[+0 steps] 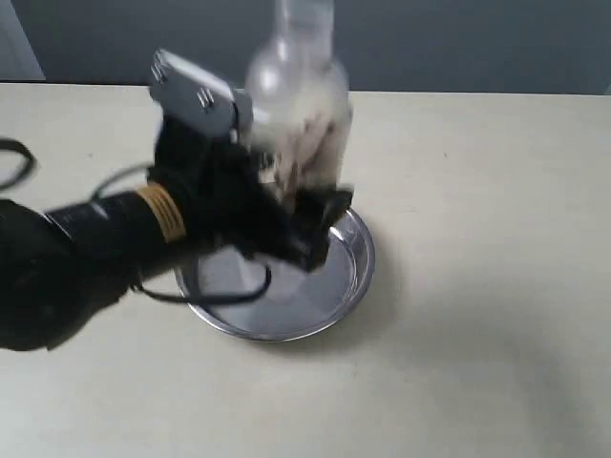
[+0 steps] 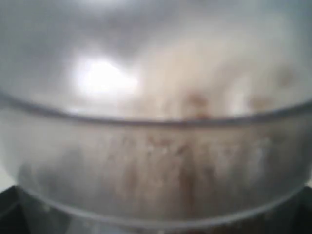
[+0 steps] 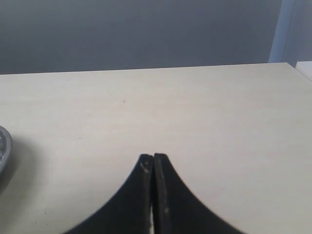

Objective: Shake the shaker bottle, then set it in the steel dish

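Note:
The shaker bottle is a clear frosted shaker with a domed top and brown bits inside. It is motion-blurred, held upright in the air above the steel dish. My left gripper is shut on its lower body. The bottle's frosted wall fills the left wrist view, with the dark fingertips showing at its lower corners. In the right wrist view my right gripper is shut on nothing, hovering over bare table; the dish's rim shows at that frame's edge. That gripper is out of the exterior view.
A pale cream table stretches around the dish. A dark grey wall runs behind it. A black cable loops at the left edge beside my left arm.

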Motion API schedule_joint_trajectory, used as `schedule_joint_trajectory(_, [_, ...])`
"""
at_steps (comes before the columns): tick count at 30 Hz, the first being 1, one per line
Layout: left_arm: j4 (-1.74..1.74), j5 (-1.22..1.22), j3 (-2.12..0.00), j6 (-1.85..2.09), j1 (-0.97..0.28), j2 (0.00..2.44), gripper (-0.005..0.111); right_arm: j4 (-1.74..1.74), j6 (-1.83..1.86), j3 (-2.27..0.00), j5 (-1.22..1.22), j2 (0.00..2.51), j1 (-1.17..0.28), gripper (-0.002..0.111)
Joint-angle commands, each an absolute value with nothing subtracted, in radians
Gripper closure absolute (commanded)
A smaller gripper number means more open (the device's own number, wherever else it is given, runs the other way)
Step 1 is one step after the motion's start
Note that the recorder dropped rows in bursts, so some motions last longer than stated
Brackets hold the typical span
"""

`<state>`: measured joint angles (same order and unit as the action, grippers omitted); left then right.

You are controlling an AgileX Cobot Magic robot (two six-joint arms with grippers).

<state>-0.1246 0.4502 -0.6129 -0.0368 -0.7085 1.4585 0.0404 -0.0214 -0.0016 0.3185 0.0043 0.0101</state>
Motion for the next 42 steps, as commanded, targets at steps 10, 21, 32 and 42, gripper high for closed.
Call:
schedule_joint_trajectory(10, [0.014, 0.235, -0.655, 0.023, -0.687, 1.382, 0.106, 0.041, -0.02, 0.0, 0.307, 0.0, 0.009, 0.109])
schedule_joint_trajectory(21, [-0.303, 0.361, -0.639, -0.25, -0.539, 1.485, 0.106, 0.041, -0.02, 0.0, 0.307, 0.0, 0.009, 0.109])
schedule_joint_trajectory(32, [0.276, 0.233, -0.693, -0.339, -0.618, 1.488, 0.106, 0.041, -0.02, 0.0, 0.307, 0.0, 0.009, 0.109])
schedule_joint_trajectory(42, [0.176, 0.34, -0.697, -0.396, -0.585, 1.551, 0.106, 0.041, -0.02, 0.0, 0.307, 0.0, 0.009, 0.109])
